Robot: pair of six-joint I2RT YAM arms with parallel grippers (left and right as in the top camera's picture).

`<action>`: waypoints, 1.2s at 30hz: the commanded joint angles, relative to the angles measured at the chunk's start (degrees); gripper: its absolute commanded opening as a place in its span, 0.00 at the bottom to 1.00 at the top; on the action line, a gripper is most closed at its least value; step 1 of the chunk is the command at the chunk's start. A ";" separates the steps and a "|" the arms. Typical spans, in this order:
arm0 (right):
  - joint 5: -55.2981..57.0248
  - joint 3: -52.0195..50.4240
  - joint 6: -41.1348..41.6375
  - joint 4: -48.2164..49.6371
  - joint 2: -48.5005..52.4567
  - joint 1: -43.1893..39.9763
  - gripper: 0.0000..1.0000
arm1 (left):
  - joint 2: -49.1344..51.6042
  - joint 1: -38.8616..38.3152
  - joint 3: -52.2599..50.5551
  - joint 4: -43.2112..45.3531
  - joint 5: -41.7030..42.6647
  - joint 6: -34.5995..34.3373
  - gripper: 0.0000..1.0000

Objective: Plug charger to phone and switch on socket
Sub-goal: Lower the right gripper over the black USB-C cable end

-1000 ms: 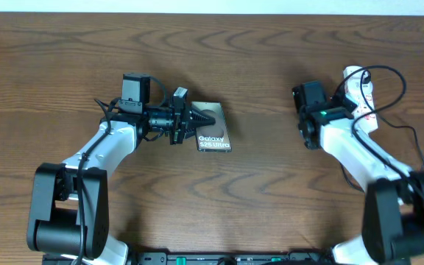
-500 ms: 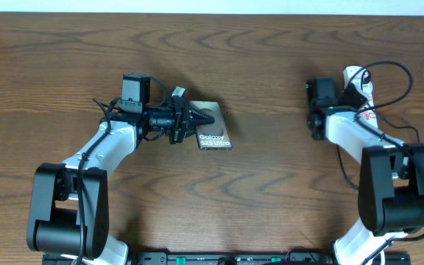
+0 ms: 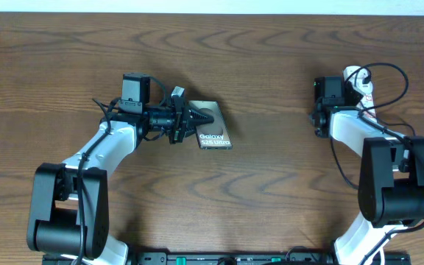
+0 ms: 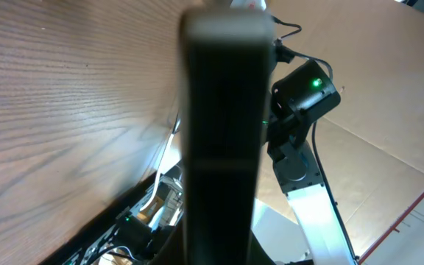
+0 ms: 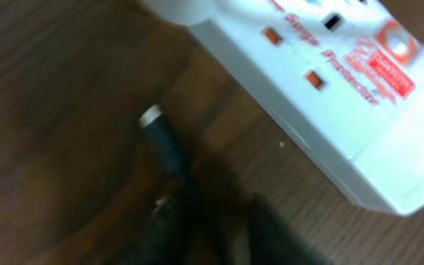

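Observation:
The phone (image 3: 216, 134), dark with white "Galaxy" lettering, is held up above the table's middle. My left gripper (image 3: 192, 118) is shut on its left edge. In the left wrist view the phone (image 4: 219, 132) shows edge-on as a dark slab running out from the jaws. The white socket (image 3: 361, 82) with red marks lies at the far right, and the charger's thin black cable (image 3: 397, 73) loops beside it. In the blurred right wrist view the charger plug (image 5: 164, 143) sticks out of my right gripper (image 5: 212, 217), which is still closing on its body, just left of the socket (image 5: 330, 81).
The wooden table (image 3: 271, 184) stretches between the two arms. The right arm's white links (image 3: 352, 129) and its thicker black cables run close along the socket's near side. The left arm (image 3: 109, 143) reaches in from the front left.
The right arm has swung right and away from me, toward the socket, and its jaws have closed in on the charger plug. The left arm and the phone have not moved.

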 commanded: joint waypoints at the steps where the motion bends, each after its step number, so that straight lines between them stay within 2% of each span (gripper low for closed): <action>1: -0.33 0.37 -4.81 -0.33 0.79 2.23 0.10 | -0.35 0.07 0.63 0.44 1.60 -0.13 0.07; 6: -0.35 0.37 -8.11 -1.86 -2.40 7.28 0.01 | -0.35 0.07 0.63 0.44 0.76 -0.11 0.08; 13: -2.12 0.37 -8.68 -9.92 -8.50 16.81 0.01 | -0.35 0.07 0.63 0.44 0.76 -0.11 0.07; 17: -7.85 0.35 -8.66 -15.65 -8.85 22.01 0.04 | -0.35 0.07 0.63 0.44 0.76 -0.11 0.08; 22: -17.09 0.35 -8.66 -20.76 -9.03 24.04 0.01 | -0.35 0.09 0.63 0.46 0.76 -0.07 0.08; 30: -33.97 0.35 -10.10 -23.15 -15.02 20.79 0.01 | -0.35 1.16 0.63 0.48 0.79 1.46 0.07; 31: -33.88 0.35 -12.00 -25.35 -15.54 20.65 0.06 | -0.35 1.64 0.63 0.48 0.79 1.46 0.08; 33: -31.67 0.35 -12.52 -27.32 -15.50 20.65 0.28 | -0.35 1.97 0.63 0.48 0.72 1.49 0.07; 34: -30.32 0.35 -12.55 -27.71 -15.50 20.65 0.32 | -0.35 2.14 0.63 0.48 0.74 1.51 0.08; 36: -27.43 0.37 -12.52 -26.49 -15.56 20.65 0.46 | -0.35 2.51 0.63 0.48 0.74 1.90 0.08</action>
